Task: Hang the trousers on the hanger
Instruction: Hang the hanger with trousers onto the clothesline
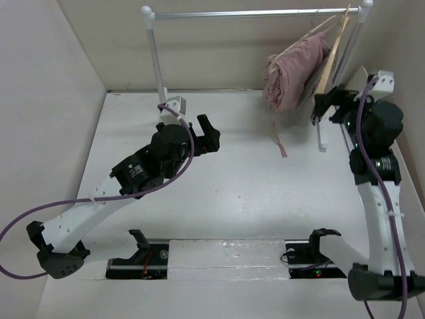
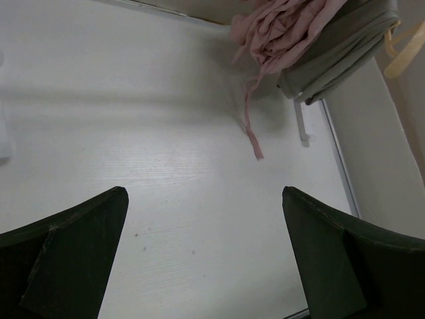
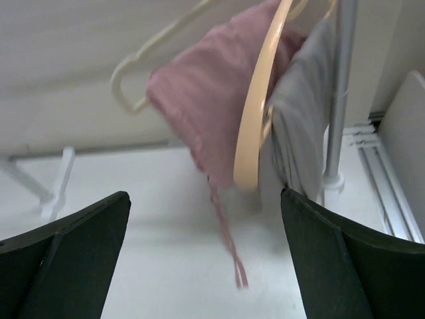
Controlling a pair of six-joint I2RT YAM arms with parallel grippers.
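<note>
The dusty-pink trousers (image 1: 292,70) hang bunched from the thin cream hanger (image 1: 321,28) on the rail at the back right. One drawstring (image 1: 280,136) dangles to the table. In the right wrist view the trousers (image 3: 206,106) drape over the cream hanger (image 3: 149,50), just ahead of my open, empty right gripper (image 3: 204,196). From above, the right gripper (image 1: 320,109) sits close to the right of the trousers. My left gripper (image 1: 214,133) is open and empty over mid-table, well left of them. It sees the trousers (image 2: 282,26) and drawstring (image 2: 251,129) far ahead (image 2: 204,199).
A broader tan hanger (image 3: 255,113) with a grey garment (image 3: 302,126) hangs right beside the trousers. The white rack has a rail (image 1: 252,12), a left post (image 1: 156,60) and a right post (image 3: 339,93). Cardboard walls enclose the table (image 1: 232,193).
</note>
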